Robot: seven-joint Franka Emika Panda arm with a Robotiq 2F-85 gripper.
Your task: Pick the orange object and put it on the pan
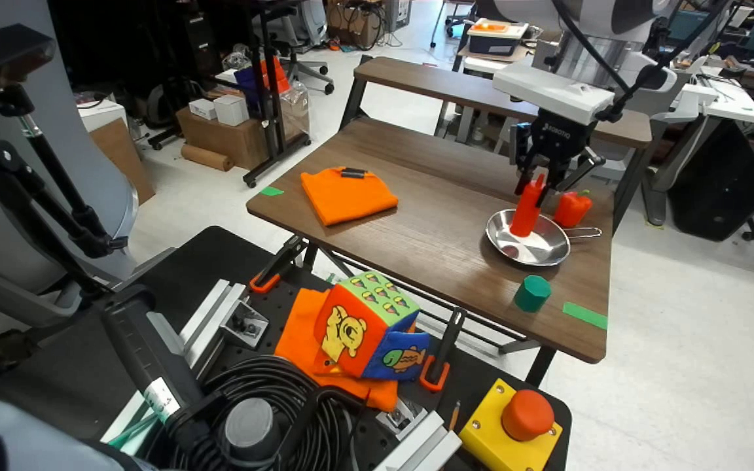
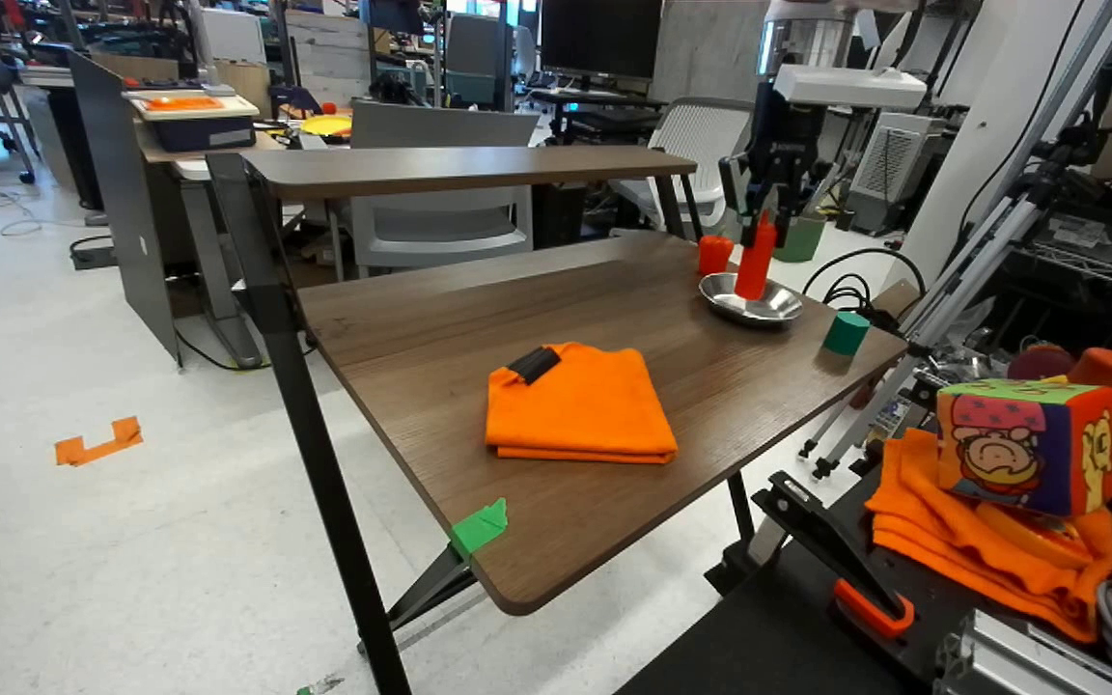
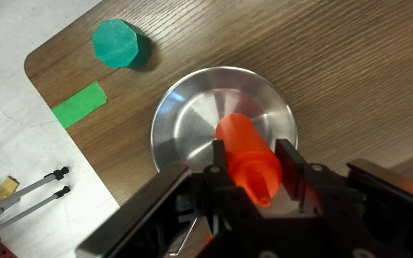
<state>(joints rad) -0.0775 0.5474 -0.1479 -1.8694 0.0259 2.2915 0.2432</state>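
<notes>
evidently your black claw (image 3: 251, 154) grips the slim orange-red bottle (image 1: 526, 214) over the round silver metal pan (image 3: 192, 122), base contact unclear; probably light and squeezable, so hold its body (image 2: 755, 268), not nozzle (image 3: 259, 189).

In the wrist view the gripper (image 3: 251, 145), blurred and cut off at the bottom edge, covers part of the rim of the pan (image 3: 199, 84) and most of its handle (image 3: 188, 234), and an orange sliver (image 3: 209, 238) is too small to name. The orange-red bottle (image 3: 247, 154) hides its own base there, so whether it touches the metal cannot be told. In both exterior views the top edge cuts off the robot arm (image 1: 603, 16), and the wrist view's left edge crops 2 tripod legs (image 3: 31, 189).
</notes>
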